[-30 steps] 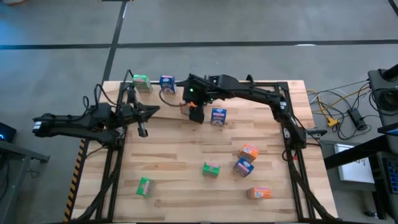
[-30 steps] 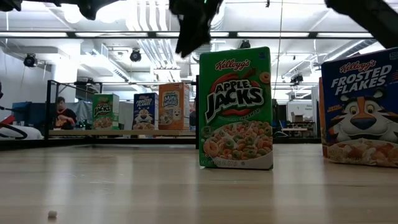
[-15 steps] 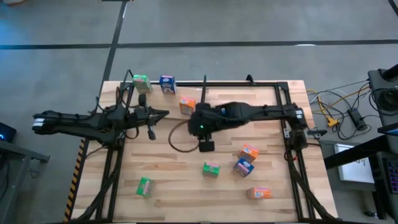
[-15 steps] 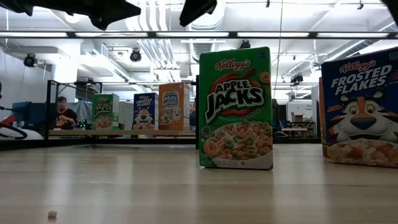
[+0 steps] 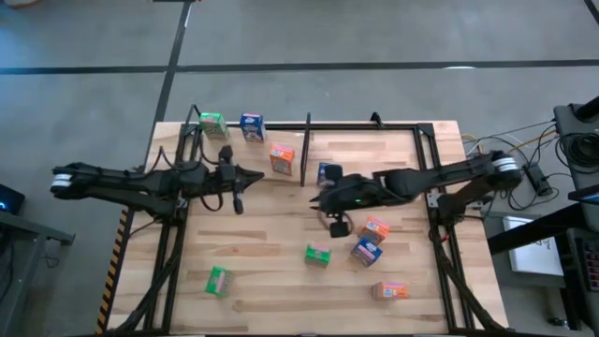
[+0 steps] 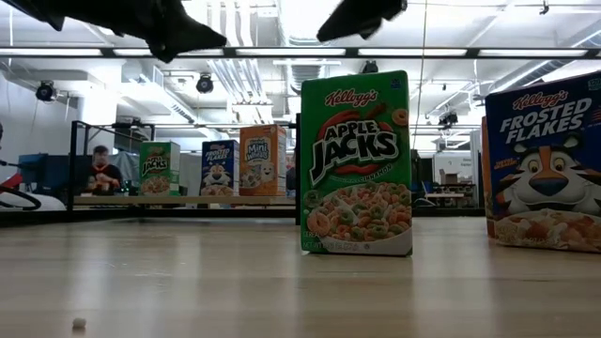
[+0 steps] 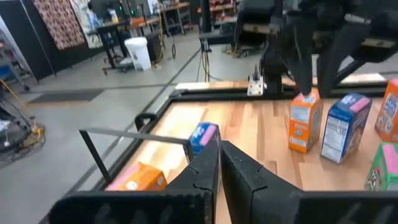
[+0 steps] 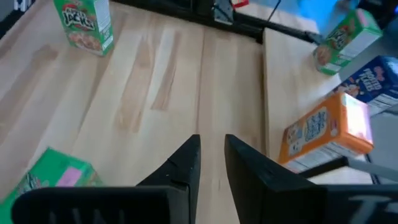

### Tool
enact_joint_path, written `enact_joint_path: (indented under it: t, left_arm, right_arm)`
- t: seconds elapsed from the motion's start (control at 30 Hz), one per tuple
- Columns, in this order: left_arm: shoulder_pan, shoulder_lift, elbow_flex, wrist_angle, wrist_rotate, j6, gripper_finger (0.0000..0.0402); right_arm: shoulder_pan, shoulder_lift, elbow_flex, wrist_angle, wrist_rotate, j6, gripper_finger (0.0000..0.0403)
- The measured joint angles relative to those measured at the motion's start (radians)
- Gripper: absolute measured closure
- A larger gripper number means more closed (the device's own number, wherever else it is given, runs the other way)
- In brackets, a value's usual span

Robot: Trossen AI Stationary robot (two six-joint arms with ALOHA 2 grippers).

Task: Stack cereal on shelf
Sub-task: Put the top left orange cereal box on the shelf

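high view: right gripper (image 5: 339, 226) over mid-table, fingers narrow, empty, near orange box (image 5: 375, 227). three boxes on shelf (image 5: 357, 125). left gripper (image 5: 237, 199) closed, idle. between placements; next needs a fresh pick.

You can count nine cereal boxes on the tabletop (image 5: 271, 253) and shelf: three green (image 5: 212, 123) (image 5: 317, 254) (image 5: 217, 281), three blue (image 5: 251, 125) (image 5: 327, 172) (image 5: 366, 250), three orange (image 5: 282, 157) (image 5: 375, 227) (image 5: 390, 290).
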Motion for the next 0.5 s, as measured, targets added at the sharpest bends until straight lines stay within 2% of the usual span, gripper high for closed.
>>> enact_joint_path:
  t: [0.27,0.5]
  left_arm:
    - [0.0,0.142,0.0,0.02,0.0,-0.127,0.0402]
    - [0.0,0.264,0.001,0.052,-0.001,-0.232,0.0401]
  right_arm:
    - [0.0,-0.195,-0.345,0.427,-0.002,-0.115,0.0339]
    - [-0.002,-0.333,-0.538,0.635,-0.042,-0.17,0.0339]
